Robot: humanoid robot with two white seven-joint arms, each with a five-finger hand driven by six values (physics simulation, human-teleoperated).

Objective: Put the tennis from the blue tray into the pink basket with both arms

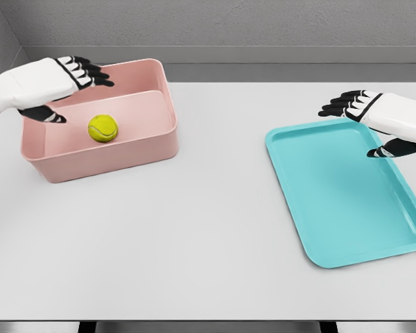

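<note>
Quick tally: one fuzzy yellow-green tennis ball [102,127] is counted, plus one pink rectangular plastic basket [133,152] and one flat turquoise-blue plastic tray [347,201]. Two white robot hands with black fingers are seen, a left hand [64,82] and a right hand [374,118]. One pale grey table [194,236] is counted too.

Yellow-green tennis ball [102,128] resting on the floor of the pink basket [135,150], near its middle. Basket open-topped, rectangular, near the table's far left corner. Blue tray [347,201], shallow and bare, lying flat by the table's right edge.
</note>
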